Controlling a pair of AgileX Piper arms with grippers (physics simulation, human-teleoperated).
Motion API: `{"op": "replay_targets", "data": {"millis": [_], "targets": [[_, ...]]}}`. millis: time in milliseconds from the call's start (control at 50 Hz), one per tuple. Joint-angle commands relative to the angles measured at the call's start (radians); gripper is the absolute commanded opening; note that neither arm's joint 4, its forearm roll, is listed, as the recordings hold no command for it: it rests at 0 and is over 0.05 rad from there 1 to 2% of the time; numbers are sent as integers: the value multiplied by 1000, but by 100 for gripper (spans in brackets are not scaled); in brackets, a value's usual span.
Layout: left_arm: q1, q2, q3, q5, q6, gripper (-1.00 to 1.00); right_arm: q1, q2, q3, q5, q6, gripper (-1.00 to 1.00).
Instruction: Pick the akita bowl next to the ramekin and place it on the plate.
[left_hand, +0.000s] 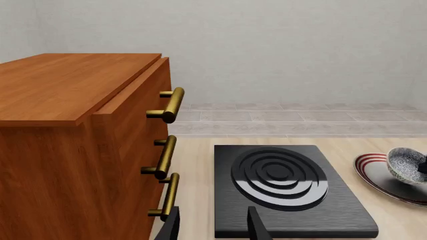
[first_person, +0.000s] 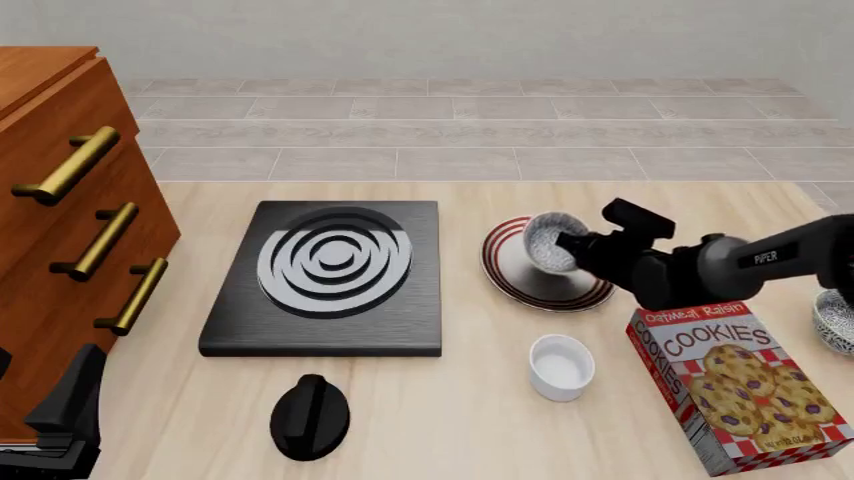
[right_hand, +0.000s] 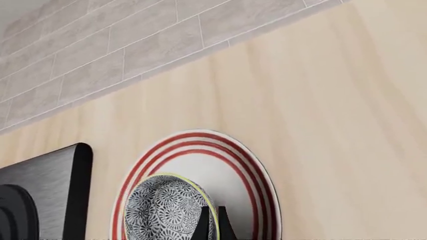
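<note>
The right pincer (first_person: 571, 246) is clenched on the rim of the bowl (first_person: 549, 240), which sits tilted over the plate (first_person: 514, 277). The ramekin (first_person: 561, 366) stands at the plate's six o'clock. The left pincer (left_hand: 213, 227) is released, near the stove (first_person: 324, 280).

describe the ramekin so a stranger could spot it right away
Start at the red-ringed plate right of the black burner. Nearer the arms, left of the cookie box, stands the ramekin: a small plain white straight-sided cup, unlike the speckled bowl over the plate.
</note>
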Motion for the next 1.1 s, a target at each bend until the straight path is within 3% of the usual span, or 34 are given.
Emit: {"op": "replay_targets", "data": {"millis": [20, 640, 660, 1100], "targets": [[0, 0, 0, 0, 0, 100, 11, 22, -3, -17, 18, -100], [0, 0, 0, 0, 0, 100, 8, 57, 5, -35, 27, -100], [0, 0, 0, 0, 0, 100, 3, 54, 2, -28, 23, 100], [0, 0, 0, 0, 0, 100, 50, -31, 69, -33, 19, 100]]}}
